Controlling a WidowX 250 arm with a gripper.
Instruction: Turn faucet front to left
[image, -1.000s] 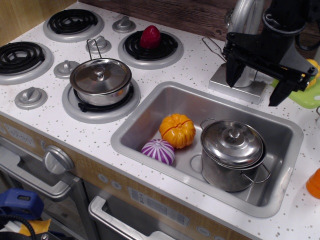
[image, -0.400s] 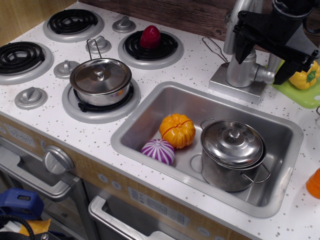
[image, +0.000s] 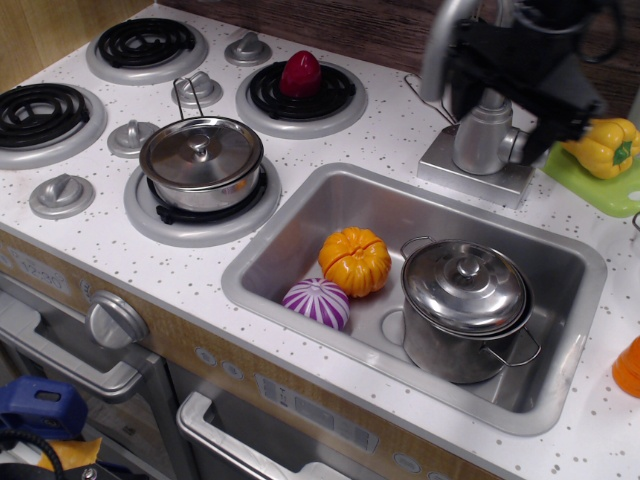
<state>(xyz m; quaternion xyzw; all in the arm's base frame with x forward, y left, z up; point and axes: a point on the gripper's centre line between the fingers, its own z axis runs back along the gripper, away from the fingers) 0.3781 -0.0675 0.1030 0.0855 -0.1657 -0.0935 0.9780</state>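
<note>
The silver-grey faucet (image: 483, 135) stands on its square base (image: 470, 178) behind the sink. Its arched spout (image: 437, 48) rises at the top edge and leans to the left of the post. My black gripper (image: 500, 120) is motion-blurred and sits high over the faucet. Its two fingers stand apart, one on each side of the post's top, just right of the spout. It looks open, with nothing clamped. The side lever (image: 515, 147) pokes out to the right of the post.
The steel sink (image: 300, 215) holds an orange pumpkin (image: 355, 260), a purple vegetable (image: 316, 302) and a lidded pot (image: 463, 300). Another lidded pot (image: 201, 160) sits on a burner. A yellow pepper (image: 600, 143) lies on a green plate (image: 598, 188) right of the faucet. A red vegetable (image: 301, 72) sits on a back burner.
My gripper has moved towards the back wall at about the same height. The spout has swung to the left.
</note>
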